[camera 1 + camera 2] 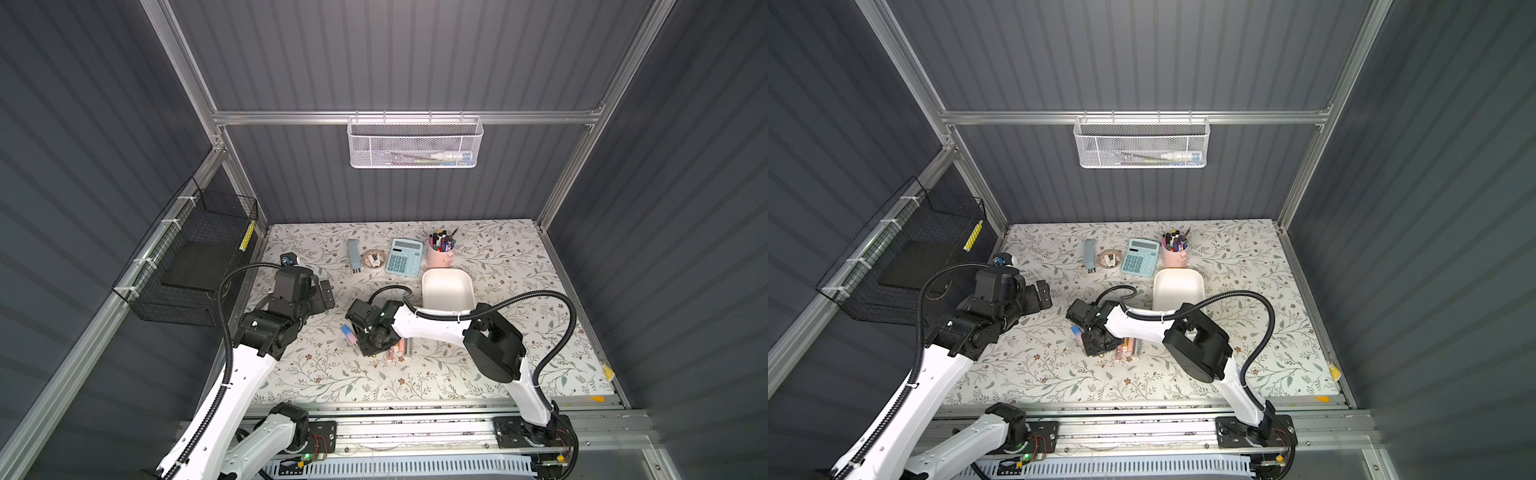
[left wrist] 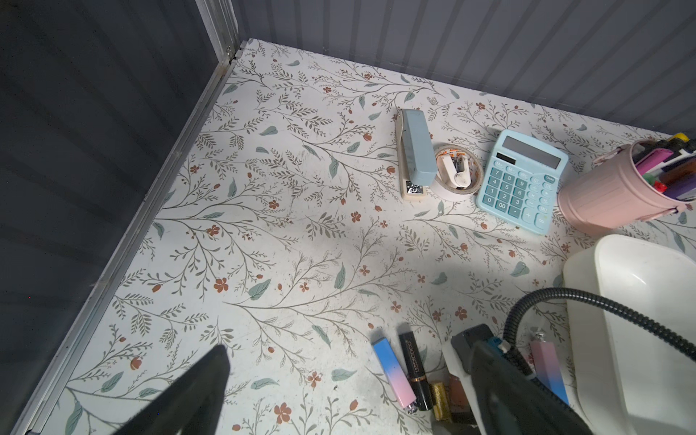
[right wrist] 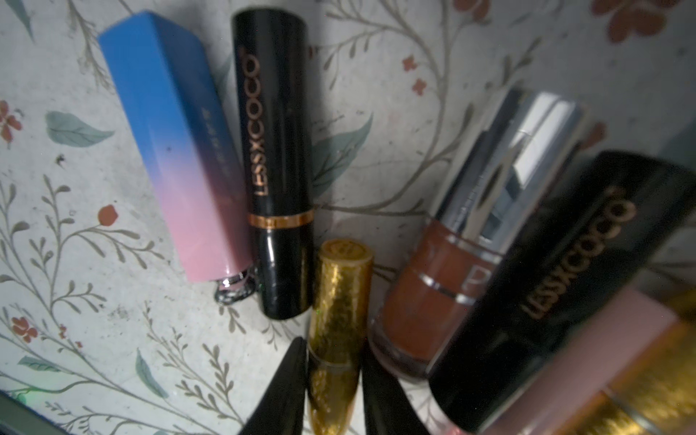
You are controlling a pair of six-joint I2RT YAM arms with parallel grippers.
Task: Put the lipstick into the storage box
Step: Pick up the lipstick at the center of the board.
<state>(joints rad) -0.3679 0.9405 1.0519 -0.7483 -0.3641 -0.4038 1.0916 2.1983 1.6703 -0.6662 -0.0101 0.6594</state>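
Observation:
Several lipsticks lie in a loose cluster on the floral table. My right gripper is down among them, shut on a gold lipstick that shows in the left wrist view as well. Beside it lie a blue-pink lipstick, a black lipstick and a brown bottle. From above, the right wrist hides the grip. The white storage box stands just behind the right arm, with nothing showing inside it. My left gripper hovers open at the left, with nothing between its fingers.
Along the back of the table stand a stapler, a tape roll, a light-blue calculator and a pink pen cup. A white mesh basket hangs on the back wall. A black wire basket hangs at the left.

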